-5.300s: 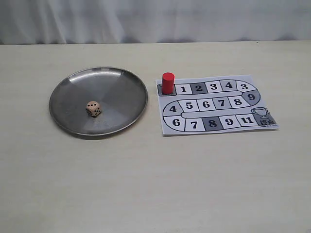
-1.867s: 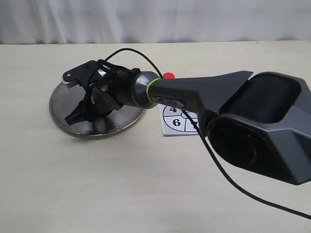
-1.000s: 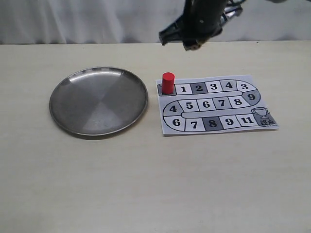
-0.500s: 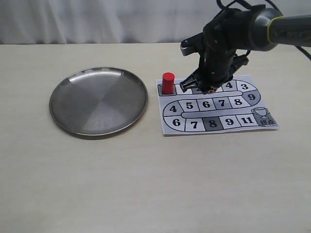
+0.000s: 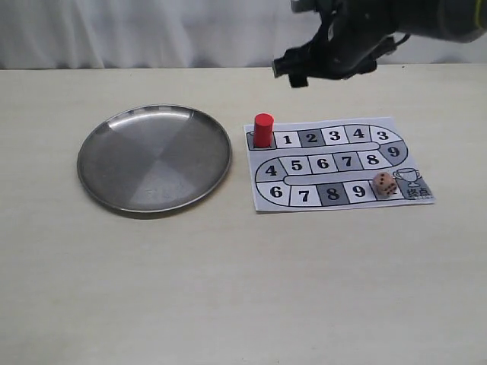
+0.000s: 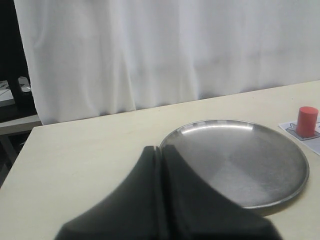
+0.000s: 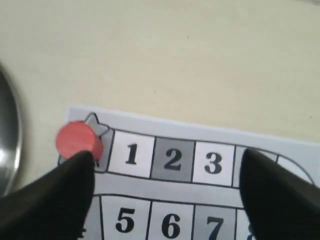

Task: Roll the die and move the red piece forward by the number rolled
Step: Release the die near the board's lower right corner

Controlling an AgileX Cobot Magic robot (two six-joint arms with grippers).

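The beige die (image 5: 384,184) lies on the paper game board (image 5: 340,162), on the square near the trophy at its right end. The red piece (image 5: 263,130) stands upright on the start square at the board's left end; it also shows in the right wrist view (image 7: 77,140) and the left wrist view (image 6: 306,121). My right gripper (image 5: 313,70) hangs open and empty above the board's far edge, its fingers wide apart (image 7: 165,165) over squares 1 to 3. My left gripper (image 6: 161,150) is shut with nothing in it, held up away from the plate.
An empty round steel plate (image 5: 154,157) lies left of the board, also seen from the left wrist (image 6: 240,162). A white curtain (image 5: 152,30) hangs behind the table's far edge.
The right gripper took the die off the plate, carried it over the board and let it go; the die now rests on the board's right end. The gripper has risen and opened.
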